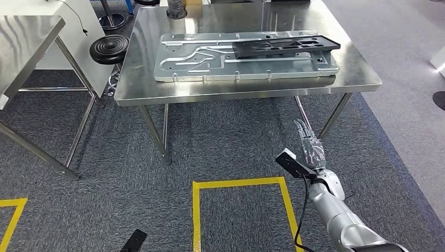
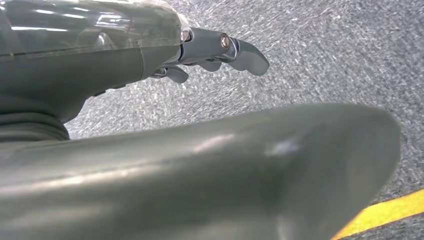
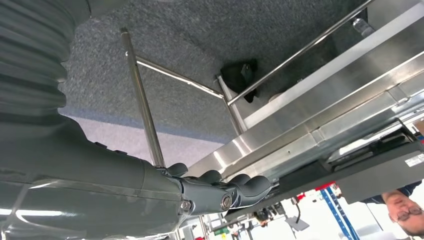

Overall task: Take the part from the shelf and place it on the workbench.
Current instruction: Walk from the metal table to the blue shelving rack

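Head view: a steel surface (image 1: pixel 157 94) is seen ahead, with a large silver plate (image 1: pixel 210 60) lying flat across its middle.
Task's thing: a black part (image 1: pixel 286 46) is judged to be the part taken from the shelf; it rests on top of the silver plate, toward the right edge of the surface, and it is held by nothing.
Progress: the placing is judged to be done, since the part lies on the surface and both hands are clear of it; little or nothing appears to be left.
Right robot hand (image 1: pixel 310 148): it is held low in front of the surface's near edge, below the top and well apart from the part; its fingers are loosely extended and nothing is held.
Left robot hand (image 2: pixel 215 50): it hangs over the carpet; its fingers are apart and lightly curved, with nothing in them.
Black part: flat, elongated, matte dark, with several cut-outs and a raised rim.
Silver plate: pale machined metal, rectangular with rounded corners, marked by pressed channels and small holes.
Surface: brushed stainless sheet, reflective, carried on thin tubular legs with cross braces.
Floor: grey short-pile carpet (image 1: pixel 236 136) with yellow tape lines (image 1: pixel 239 183).
Nearby: a round black stool (image 1: pixel 109 48) stands beside the left edge of the surface.
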Controlling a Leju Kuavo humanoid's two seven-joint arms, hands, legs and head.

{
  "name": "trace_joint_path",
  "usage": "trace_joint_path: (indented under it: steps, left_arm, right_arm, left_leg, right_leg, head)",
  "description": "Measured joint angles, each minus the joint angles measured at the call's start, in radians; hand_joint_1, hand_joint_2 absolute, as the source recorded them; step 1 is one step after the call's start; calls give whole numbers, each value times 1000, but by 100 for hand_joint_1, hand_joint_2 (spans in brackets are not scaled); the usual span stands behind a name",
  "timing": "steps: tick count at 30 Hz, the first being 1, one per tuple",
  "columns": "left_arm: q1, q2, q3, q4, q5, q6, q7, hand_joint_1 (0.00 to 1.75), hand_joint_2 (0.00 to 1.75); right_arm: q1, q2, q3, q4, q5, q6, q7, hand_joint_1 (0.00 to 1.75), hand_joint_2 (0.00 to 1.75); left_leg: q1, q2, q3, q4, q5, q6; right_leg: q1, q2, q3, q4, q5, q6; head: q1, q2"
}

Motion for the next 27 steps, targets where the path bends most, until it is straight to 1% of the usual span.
trace_joint_path:
  steps: [1,2,4,5,6,7,9,10,11,12,13,14,15,16,17,18,20,21,22,23,24,25,26,27]
  left_arm:
    - [0,0,0,0,0,0,0,0,0]
    - [1,0,0,0,0,0,-1,0,0]
    - [2,0,0,0,0,1,-1,0,0]
    - [1,0,0,0,0,1,-1,0,0]
    - [0,0,0,0,0,1,-1,0,0]
    - [-1,0,0,0,0,1,-1,0,0]
    - [0,0,0,0,0,1,-2,0,0]
    - [2,-1,0,0,0,1,-2,0,0]
    - [3,-1,0,0,0,1,-2,0,0]
    - [3,-1,0,0,0,1,-2,0,0]
    - [4,-1,0,0,1,1,-2,0,0]
    - [3,-1,0,0,1,1,-2,0,0]
    - [3,-2,0,0,2,1,-2,0,0]
    - [3,-2,0,0,3,1,-2,0,0]
    - [3,-2,0,0,3,2,-2,0,0]
    - [4,-3,0,0,4,2,-2,0,0]
    - [6,-3,0,0,4,2,-2,0,0]
    - [6,-4,0,0,4,2,-2,0,0]
    - [6,-4,0,0,4,2,-2,0,0]
    - [6,-4,0,0,4,2,-2,0,0]
    - [8,-4,0,0,4,2,-3,0,0]
    - [10,-4,0,0,4,1,-3,0,0]
    - [13,-4,0,0,5,1,-3,0,0]
    - [15,-4,0,0,5,1,-3,0,0]
  right_arm:
    - [0,0,0,0,1,-2,1,0,175]
    - [-1,1,0,0,2,-3,1,0,175]
    - [-1,4,0,0,4,-4,1,0,175]
    - [-1,5,0,0,6,-3,0,0,175]
    - [-2,5,0,-1,7,-3,-1,0,131]
    - [-3,6,0,-1,9,-2,-2,0,87]
    - [-2,7,0,0,13,-1,-2,0,0]
    - [0,8,0,1,15,1,-2,0,0]
    - [1,10,0,2,14,5,-2,0,0]
    - [1,11,0,2,10,11,-3,0,0]
    - [0,11,0,2,5,19,-4,0,0]
    - [-2,12,-1,2,-2,27,-5,0,0]
    - [-5,12,-2,2,-8,35,-6,0,0]
    - [-8,13,-4,2,-12,40,-7,0,0]
    - [-9,13,-5,2,-14,43,-7,0,0]
    - [-10,14,-6,2,-15,45,-6,0,0]
    - [-11,18,-6,2,-12,46,-5,0,0]
    - [-12,21,-6,2,-8,45,-4,0,0]
    - [-12,24,-6,2,-3,43,-2,0,0]
    - [-12,27,-6,2,1,41,-1,0,0]
    - [-12,29,-6,2,4,39,1,0,0]
    - [-10,31,-6,2,6,37,2,0,0]
    - [-9,33,-6,3,8,36,4,0,0]
    - [-8,35,-6,3,10,35,5,0,0]
  left_leg:
    - [-2,0,15,-32,6,4]
    - [-4,0,19,-44,5,8]
    - [-4,-1,18,-51,12,16]
    - [-2,0,18,-55,16,22]
    - [0,0,19,-59,20,28]
    - [2,0,19,-62,23,32]
    - [2,0,16,-62,25,35]
    - [2,-1,15,-62,25,35]
    - [2,-1,14,-61,25,35]
    - [2,-1,13,-60,25,34]
    - [2,-1,14,-58,24,34]
    - [2,-2,14,-57,24,32]
    - [0,-2,13,-55,23,28]
    - [-1,-2,12,-55,23,24]
    - [-2,-3,10,-55,24,18]
    - [-2,-3,9,-56,25,12]
    - [0,-3,7,-54,21,0]
    - [0,-3,0,-38,8,-5]
    - [0,-2,-16,-1,-16,-9]
    - [1,-1,-42,57,-49,-11]
    - [2,-1,-75,128,-82,-13]
    - [2,-1,-104,190,-106,-14]
    - [2,-1,-120,225,-112,-15]
    - [2,0,-118,220,-97,-15]
  right_leg:
    - [1,0,-3,3,0,4]
    - [2,0,-6,4,1,9]
    - [1,0,-8,3,3,20]
    - [0,1,-11,10,-4,26]
    - [-2,2,-20,32,-20,32]
    - [-4,2,-39,74,-47,37]
    - [-8,3,-98,206,-110,46]
    - [-10,3,-124,261,-128,49]
    - [-12,3,-135,286,-128,51]
    - [-13,3,-126,268,-108,51]
    - [-15,3,-98,213,-74,50]
    - [-15,3,-61,137,-41,47]
    - [-12,3,-28,69,-18,42]
    - [-10,3,-6,23,-6,37]
    - [-6,4,3,1,-5,32]
    - [-3,4,3,0,-6,27]
    - [-6,2,4,-8,-1,15]
    - [-8,-1,6,-13,2,8]
    - [-10,-4,8,-18,4,2]
    - [-10,-9,9,-19,5,-1]
    - [-9,-13,8,-19,4,-4]
    - [-8,-18,8,-18,3,-5]
    - [-6,-22,8,-17,2,-6]
    - [-6,-27,9,-16,1,-6]
  head:
    - [0,0]
    - [0,0]
    - [0,0]
    - [0,0]
    - [0,0]
    - [0,0]
    - [0,0]
    - [0,0]
    - [0,0]
    - [0,0]
    - [0,0]
    - [0,0]
    - [0,0]
    - [0,0]
    - [0,0]
    - [0,0]
    - [0,0]
    - [0,0]
    - [0,0]
    - [0,0]
    - [0,0]
    - [0,0]
    - [0,0]
    - [0,0]
